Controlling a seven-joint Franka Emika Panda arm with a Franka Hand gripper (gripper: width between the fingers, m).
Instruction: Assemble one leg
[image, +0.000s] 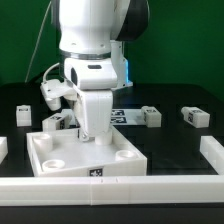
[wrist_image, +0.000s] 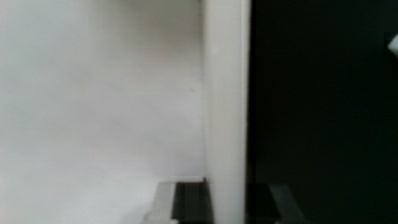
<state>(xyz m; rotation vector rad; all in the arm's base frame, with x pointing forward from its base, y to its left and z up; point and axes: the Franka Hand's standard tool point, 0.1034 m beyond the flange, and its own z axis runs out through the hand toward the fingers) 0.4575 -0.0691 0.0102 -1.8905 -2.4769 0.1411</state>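
My gripper reaches down onto the large white square piece with raised rim and round corner sockets. In the wrist view the gripper straddles that piece's rim, one dark finger on each side, both touching it. Several legs, small white blocks with marker tags, lie on the black table: one at the far left, one just behind the square piece, two on the exterior view's right. A bit of a leg shows at the wrist view's right edge.
A white rail runs along the front, with white pieces at the left and right edges. The marker board lies behind the gripper. The arm's body hides the table's middle back.
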